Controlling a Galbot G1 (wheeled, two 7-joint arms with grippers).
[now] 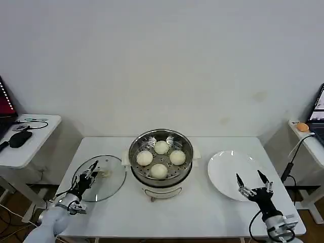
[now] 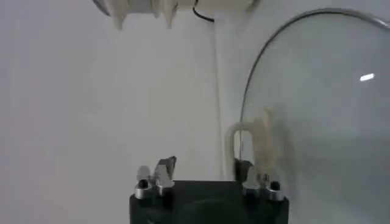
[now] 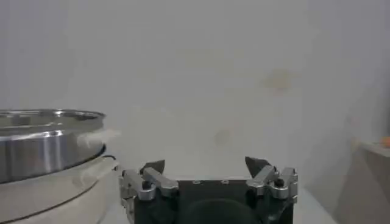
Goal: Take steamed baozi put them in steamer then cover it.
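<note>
The steamer (image 1: 161, 174), a shiny steel pot on a white base, stands at the table's centre with several cream-white steamed baozi (image 1: 159, 170) on its perforated tray. It is uncovered. The cover (image 1: 109, 185), a clear glass lid, lies flat on the table to its left. My left gripper (image 1: 90, 171) hovers open over the lid, just short of its cream handle (image 1: 105, 173). In the left wrist view the handle (image 2: 259, 137) stands by one fingertip of the left gripper (image 2: 204, 170). My right gripper (image 1: 251, 182) is open and holds nothing, high over the white plate (image 1: 225, 169). The right wrist view shows the right gripper (image 3: 207, 165) and the steamer (image 3: 49, 140) beside it.
A side table (image 1: 30, 144) at the left carries a black mouse and a laptop. Another side table (image 1: 309, 139) at the right holds an orange object (image 1: 302, 127), with a cable hanging down. The white table's front edge runs close behind both grippers.
</note>
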